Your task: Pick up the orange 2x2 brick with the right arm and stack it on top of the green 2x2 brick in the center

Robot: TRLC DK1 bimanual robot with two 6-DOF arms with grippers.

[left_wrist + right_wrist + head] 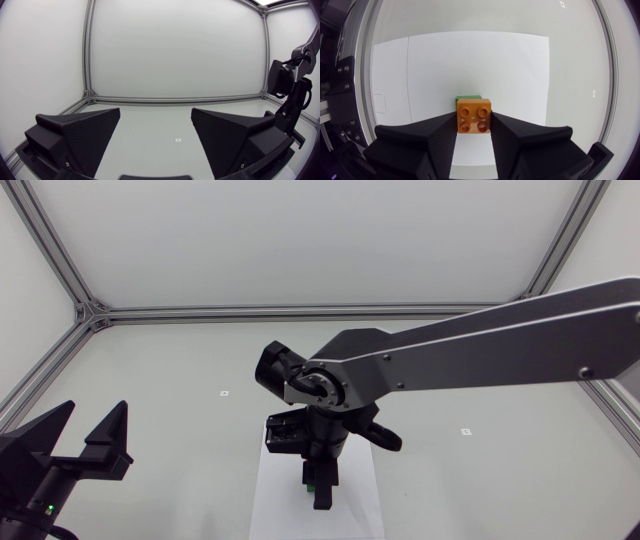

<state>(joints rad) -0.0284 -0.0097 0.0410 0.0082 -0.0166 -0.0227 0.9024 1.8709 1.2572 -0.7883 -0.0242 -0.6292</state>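
Orange 2x2 plastic brick (474, 115) is pinched in the right arm's black wedge-fingered tool (474, 121). One finger sits on its 9 o'clock side and the other on its 3 o'clock side, studs facing the wrist camera. So the pickup part looks done to me.

What matters now is the offset. From the right wrist, the green 2x2 brick (468, 96) only shows as a thin strip past the orange one's 12 o'clock edge, ahead of the fingers. It pokes out a touch more toward 11 than 1. The edges look roughly square to each other, so I don't think it needs a twist. I'd guess a small nudge toward 12 and then straight down. I can't tell if the two bricks are already touching or if there's a gap.

Both are over the white paper sheet (470, 60) lying on the grey tabletop (200, 360). From overhead that's around 6 o'clock from the tabletop's centre, and the arm hides nearly everything but a speck of green (311, 487).

The left tool (156, 114) is spread wide with nothing in it, parked near 8 o'clock, well apart from the bricks.
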